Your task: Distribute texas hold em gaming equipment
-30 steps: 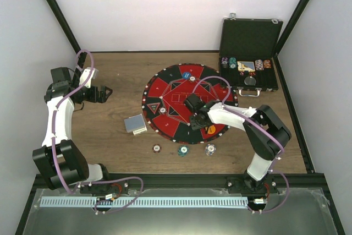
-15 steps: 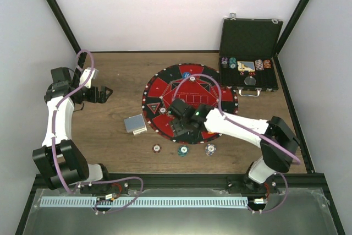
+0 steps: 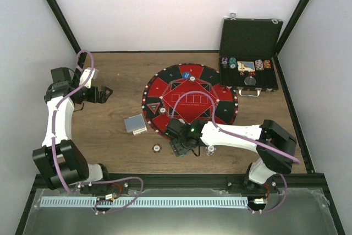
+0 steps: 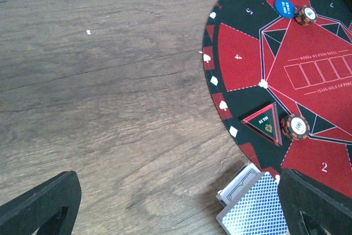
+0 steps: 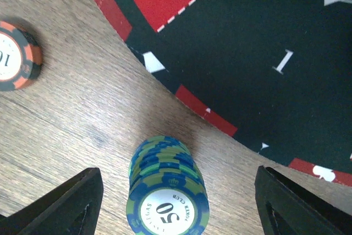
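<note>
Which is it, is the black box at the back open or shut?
Open. The black case has its lid standing up at the back, and chip stacks show inside.

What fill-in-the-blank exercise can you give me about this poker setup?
1. The top chip of the blue-and-green stack between the fingers of the right gripper shows the number ____.
2. The blue button on the round mat reads "small ____".
3. The deck of cards beside the mat lies face ____.
4. The lid of the black case stands ____.

Missing words: 50; blind; down; open.
</note>
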{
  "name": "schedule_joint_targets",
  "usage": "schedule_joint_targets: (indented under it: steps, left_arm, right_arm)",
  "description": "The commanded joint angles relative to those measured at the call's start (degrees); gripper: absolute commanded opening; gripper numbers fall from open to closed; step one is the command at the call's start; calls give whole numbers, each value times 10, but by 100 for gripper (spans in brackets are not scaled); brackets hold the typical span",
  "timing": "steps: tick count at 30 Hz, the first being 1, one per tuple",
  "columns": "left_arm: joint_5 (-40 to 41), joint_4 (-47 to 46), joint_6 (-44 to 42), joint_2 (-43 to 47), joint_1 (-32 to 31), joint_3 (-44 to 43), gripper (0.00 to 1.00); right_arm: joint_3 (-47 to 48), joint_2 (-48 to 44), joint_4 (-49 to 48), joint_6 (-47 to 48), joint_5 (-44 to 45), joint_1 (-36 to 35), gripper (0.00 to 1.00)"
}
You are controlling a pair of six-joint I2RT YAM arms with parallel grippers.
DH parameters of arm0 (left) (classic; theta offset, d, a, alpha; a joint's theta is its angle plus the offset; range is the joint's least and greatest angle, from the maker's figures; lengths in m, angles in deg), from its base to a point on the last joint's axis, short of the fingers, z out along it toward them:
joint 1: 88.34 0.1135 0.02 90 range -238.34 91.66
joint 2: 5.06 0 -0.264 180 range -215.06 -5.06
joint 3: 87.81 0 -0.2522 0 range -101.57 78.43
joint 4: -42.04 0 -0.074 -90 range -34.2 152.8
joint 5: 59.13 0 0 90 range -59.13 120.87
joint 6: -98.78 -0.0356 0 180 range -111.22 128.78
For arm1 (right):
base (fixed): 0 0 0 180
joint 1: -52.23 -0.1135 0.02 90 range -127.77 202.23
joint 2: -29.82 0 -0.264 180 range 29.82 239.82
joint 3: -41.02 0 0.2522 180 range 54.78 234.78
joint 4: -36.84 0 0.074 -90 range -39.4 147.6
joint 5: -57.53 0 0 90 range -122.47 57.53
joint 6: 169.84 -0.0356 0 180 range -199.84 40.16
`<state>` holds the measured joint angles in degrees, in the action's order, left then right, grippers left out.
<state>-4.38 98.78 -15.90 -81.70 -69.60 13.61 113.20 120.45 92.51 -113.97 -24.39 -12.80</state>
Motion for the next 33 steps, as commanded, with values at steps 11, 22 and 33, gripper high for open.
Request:
schedule_joint_targets:
  steps: [11,22,33]
  left_arm:
    - [-10,2,-11,10,3,-9,100]
    - [-9,2,-11,11,3,-9,100]
    - [-8,1,-11,12,3,-9,100]
  right_arm:
    - [-35,-5,-27,-21,-30,-3,67]
    - [-32,-3,-32,-21,-30,-4,45]
    - [-5,-11,-15,-16,-25,-4,28]
